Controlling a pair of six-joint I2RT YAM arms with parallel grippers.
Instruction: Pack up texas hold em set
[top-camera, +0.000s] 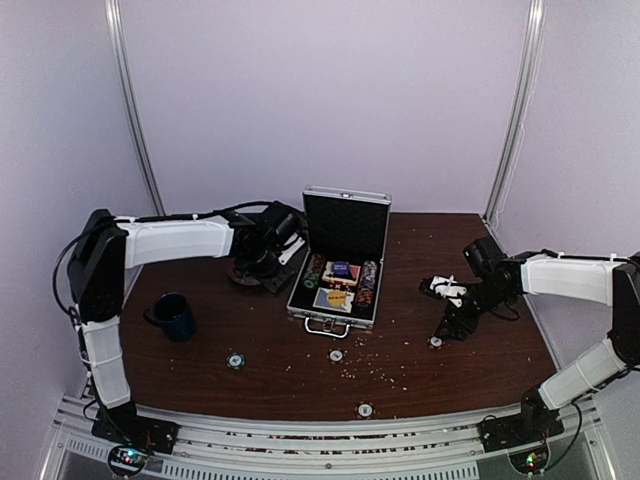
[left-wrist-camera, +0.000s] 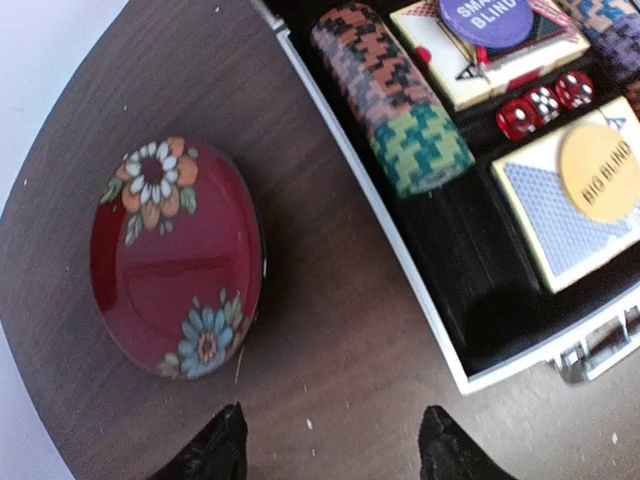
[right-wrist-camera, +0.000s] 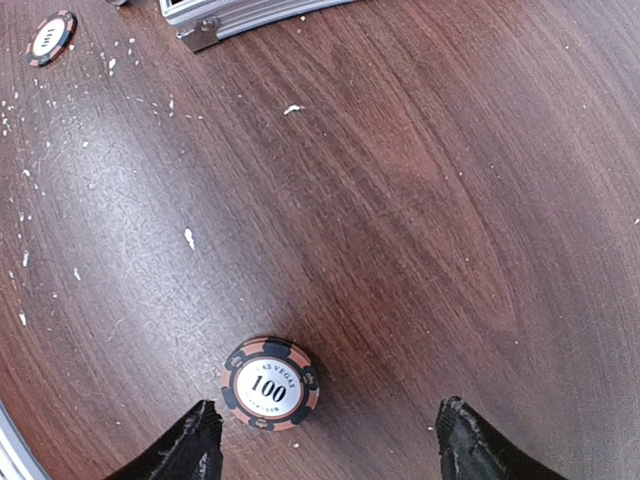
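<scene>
The silver case (top-camera: 302, 310) lies open mid-table with its lid (top-camera: 345, 225) upright. Inside it are a row of chips (left-wrist-camera: 390, 95), red dice (left-wrist-camera: 545, 103), a purple disc (left-wrist-camera: 487, 18) and a yellow disc (left-wrist-camera: 598, 170) on a card deck. My left gripper (left-wrist-camera: 330, 445) is open over bare wood between the red plate (left-wrist-camera: 175, 255) and the case rim (left-wrist-camera: 400, 270). My right gripper (right-wrist-camera: 330, 445) is open just above a loose "100" chip (right-wrist-camera: 270, 383), which lies flat nearer its left finger. Other loose chips (top-camera: 236, 361) (top-camera: 336, 355) (top-camera: 366, 409) lie near the front.
A dark blue mug (top-camera: 175, 315) stands at the left. Pale crumbs are scattered over the wood in front of the case. A further chip (right-wrist-camera: 50, 37) and the case's corner (right-wrist-camera: 220, 20) show at the top of the right wrist view.
</scene>
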